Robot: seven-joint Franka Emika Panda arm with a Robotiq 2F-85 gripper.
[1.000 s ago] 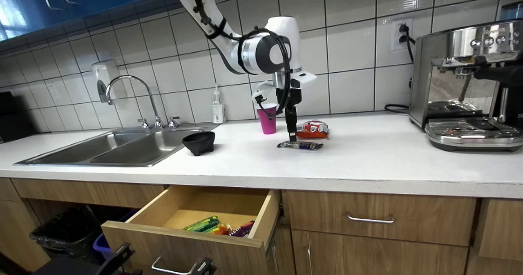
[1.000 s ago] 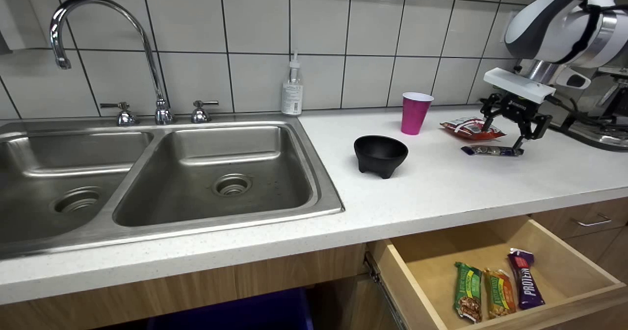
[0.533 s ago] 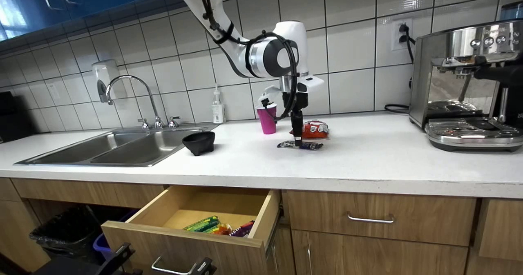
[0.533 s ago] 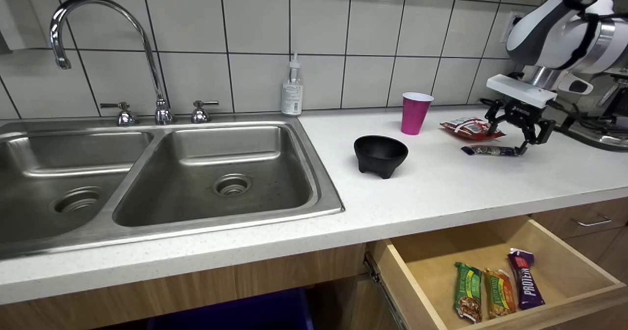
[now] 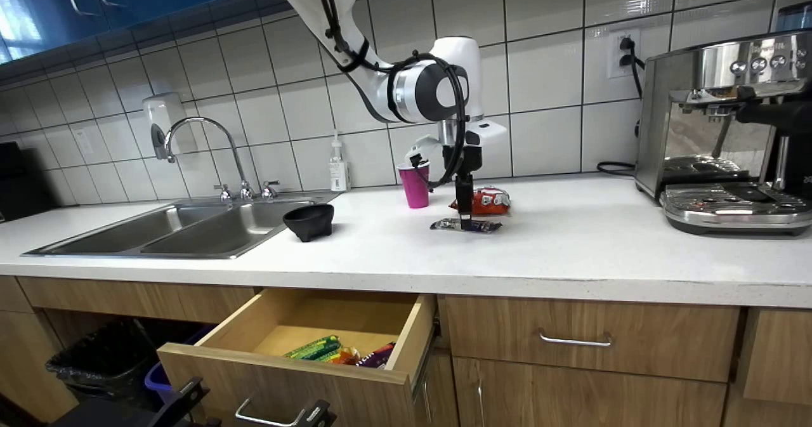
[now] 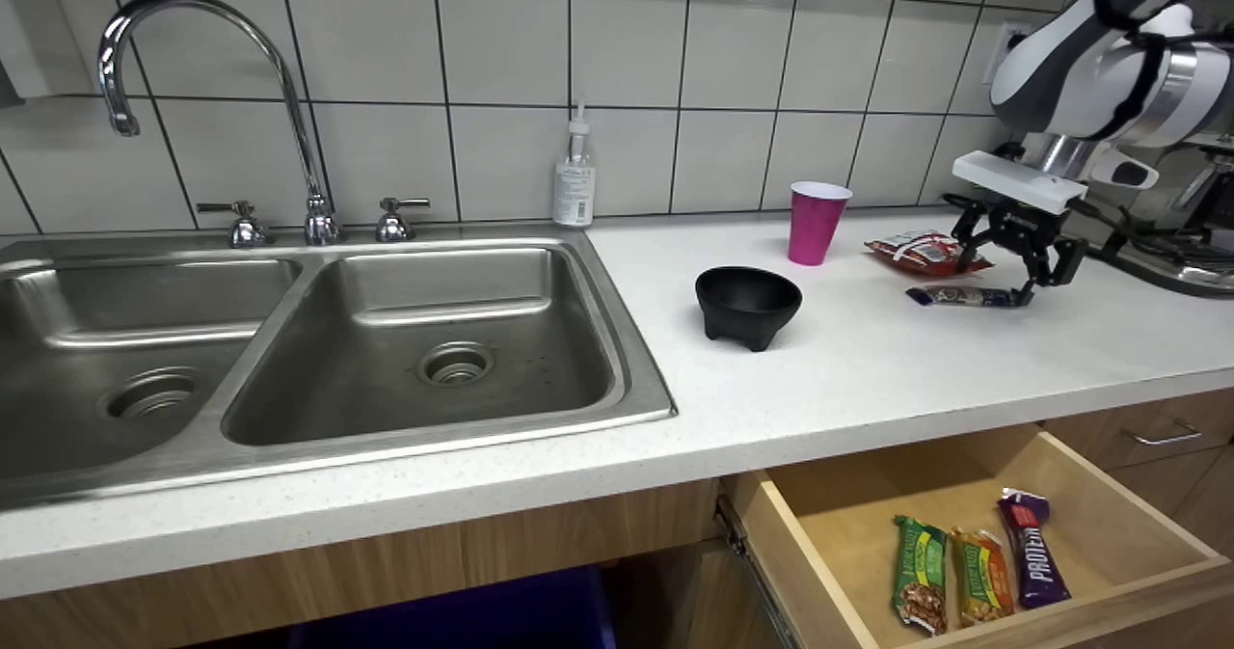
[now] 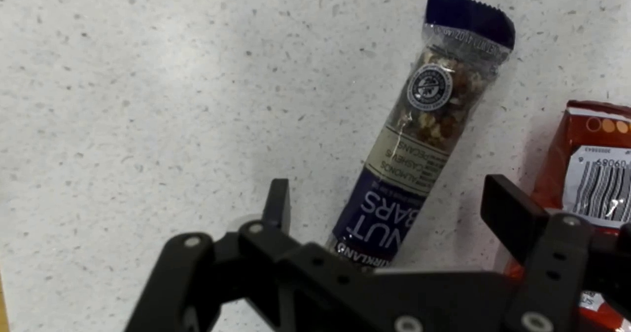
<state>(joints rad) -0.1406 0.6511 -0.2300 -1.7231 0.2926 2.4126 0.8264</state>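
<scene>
Gripper (image 7: 387,201) spread wide around nut bar (image 7: 419,139), nothing pinched; nut bar lies flat on counter (image 7: 148,125). Looks lined up; grasp and lift seem left to do. Wrapper, upside down in wrist view: KIRKLAND, NUT BARS, ALMONDS, CASHEWS, PECANS. Red bag (image 7: 599,184) just beside gripper, barcode showing, brand unreadable. Lower, well apart from gripper, pulled-out drawer (image 5: 355,389) already has green bar (image 6: 921,572), orange bar (image 6: 983,577), purple bar (image 6: 1033,548) marked PROTEIN.

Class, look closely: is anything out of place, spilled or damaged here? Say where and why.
The drawer stands open below the counter, exposing three wrapped bars, while the neighbouring drawer is shut. The nut bar lies askew between the open fingers. I see no spill or damage.
</scene>
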